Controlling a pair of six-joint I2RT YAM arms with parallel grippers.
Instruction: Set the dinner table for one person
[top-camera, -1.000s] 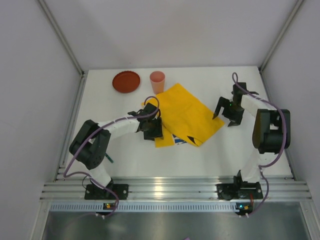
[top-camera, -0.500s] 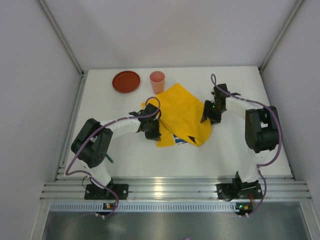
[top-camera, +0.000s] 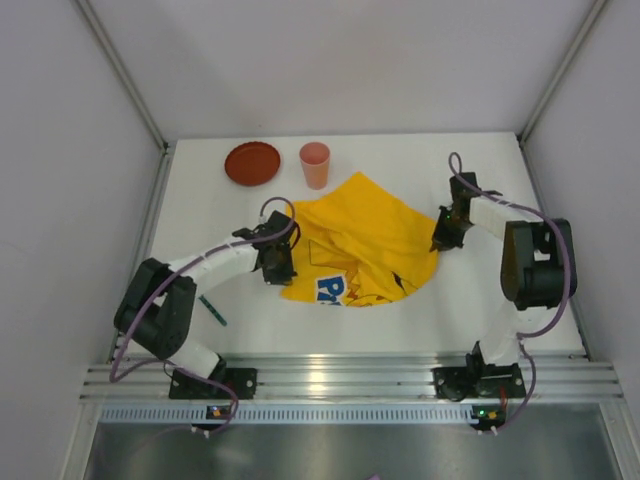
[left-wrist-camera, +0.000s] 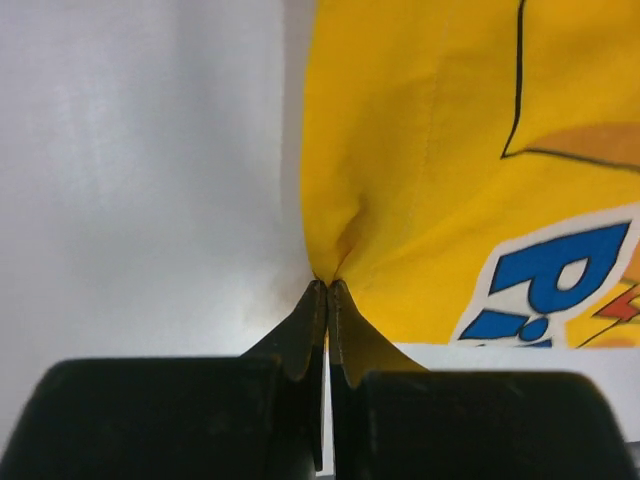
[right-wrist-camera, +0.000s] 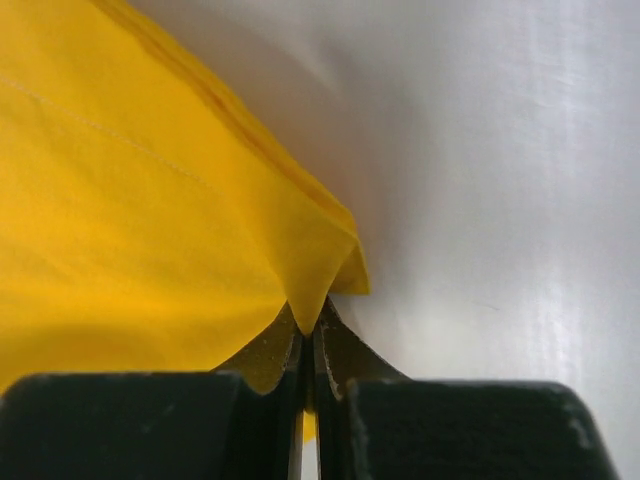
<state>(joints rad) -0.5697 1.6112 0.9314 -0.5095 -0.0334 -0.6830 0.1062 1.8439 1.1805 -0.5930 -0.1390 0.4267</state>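
Both arms work the cloth (top-camera: 365, 245), mid-frame on the table (top-camera: 300, 325). The left gripper (left-wrist-camera: 327, 288) is pinched tight on its left edge, and the right gripper (right-wrist-camera: 305, 322) is clamped on the right corner. Spreading the mat is the step, I'd say. Next up: draw it taut, lay it flat, let go. Plate (top-camera: 252, 163) and cup (top-camera: 314, 164) wait upper left.

Rumpled yellow cloth (top-camera: 365, 240) with blue lettering, round red-brown plate (top-camera: 252, 163), upright pink cup (top-camera: 315, 165) just beside it
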